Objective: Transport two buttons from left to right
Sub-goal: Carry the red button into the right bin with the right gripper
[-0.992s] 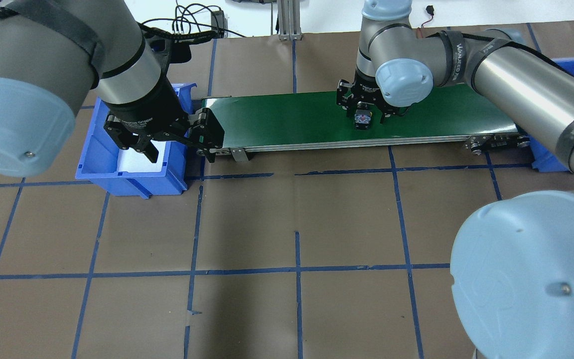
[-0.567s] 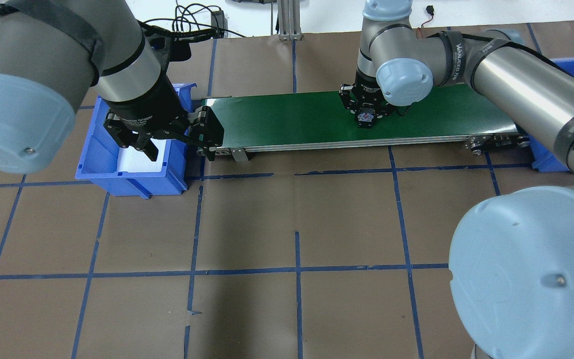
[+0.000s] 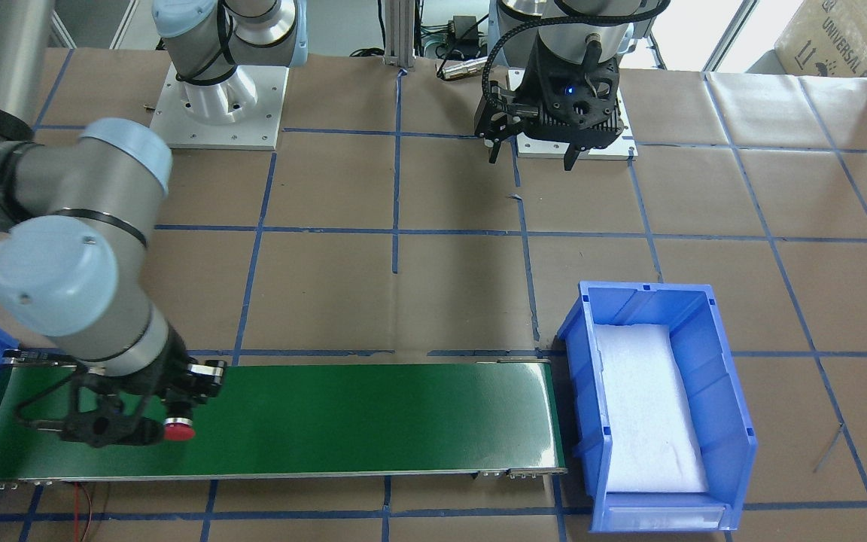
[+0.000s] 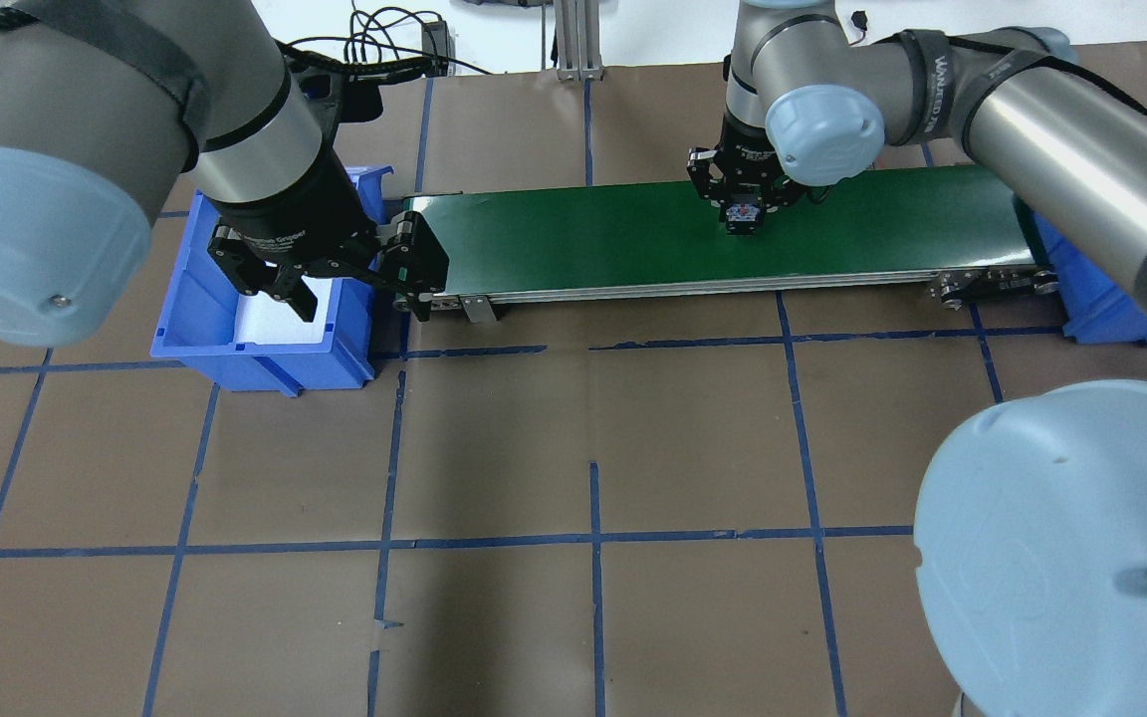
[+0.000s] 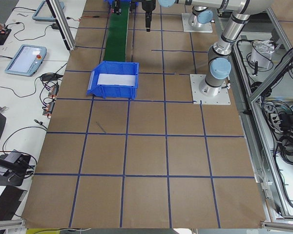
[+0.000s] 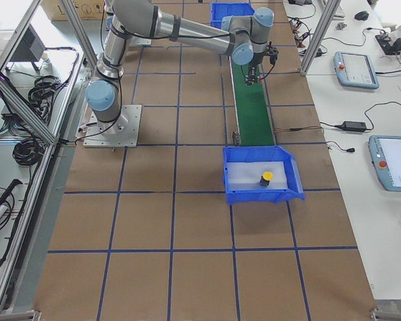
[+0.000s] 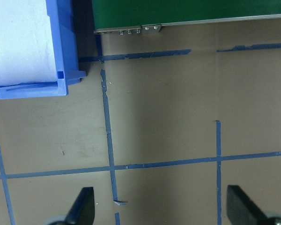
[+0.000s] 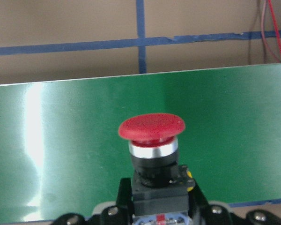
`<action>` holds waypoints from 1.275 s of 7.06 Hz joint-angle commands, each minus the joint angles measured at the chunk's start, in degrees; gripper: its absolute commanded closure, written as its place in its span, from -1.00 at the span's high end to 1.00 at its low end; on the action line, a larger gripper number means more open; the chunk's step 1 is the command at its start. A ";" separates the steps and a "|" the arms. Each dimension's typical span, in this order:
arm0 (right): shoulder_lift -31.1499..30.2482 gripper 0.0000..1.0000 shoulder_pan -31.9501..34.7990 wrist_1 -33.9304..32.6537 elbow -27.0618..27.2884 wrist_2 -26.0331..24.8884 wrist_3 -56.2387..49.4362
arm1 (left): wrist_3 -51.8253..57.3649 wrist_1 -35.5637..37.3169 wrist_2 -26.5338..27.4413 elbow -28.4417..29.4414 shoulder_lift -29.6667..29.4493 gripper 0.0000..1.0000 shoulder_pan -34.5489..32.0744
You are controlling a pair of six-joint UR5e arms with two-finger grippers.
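Observation:
My right gripper is shut on the black-grey body of the red-capped button and holds it over the green conveyor belt, toward its right end. The red cap also shows in the front view. My left gripper is open and empty, and hangs at the left blue bin's near right corner. Its fingertips stand wide apart over brown table paper. A yellow-capped button shows in the right blue bin in the exterior right view only. The front view shows only white padding in the left bin.
The belt runs between the left blue bin and a second blue bin at its right end, mostly hidden behind my right arm. Blue tape lines grid the brown table. Cables lie at the far edge.
My right gripper's fingers have closed on the red button, and it has shifted slightly right and toward the far side of the belt. My left arm has not moved.

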 commanded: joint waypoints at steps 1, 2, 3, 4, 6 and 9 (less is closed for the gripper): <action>-1.59 -0.86 -12.39 2.15 -0.54 0.23 -23.29 | 0.00 -0.03 -0.09 0.03 0.12 1.00 0.07; -1.76 -0.85 -17.66 2.41 -1.41 -1.86 -26.87 | -0.09 0.06 -0.44 -0.06 -0.06 1.00 0.07; -1.24 -0.85 -22.24 2.32 -1.86 -2.83 -34.22 | -0.09 0.14 -0.27 -0.06 0.12 1.00 0.07; -0.80 -0.85 -26.37 1.63 -2.38 -2.58 -37.60 | -0.09 0.41 -0.61 0.03 0.21 1.00 0.25; 3.23 -0.86 -27.99 0.57 -3.79 -2.58 -40.53 | -0.09 0.50 0.00 -0.32 0.91 1.00 0.34; 5.70 -0.85 -30.62 -0.05 -3.80 -1.62 -40.35 | -0.09 1.55 0.09 1.61 -0.41 1.00 1.04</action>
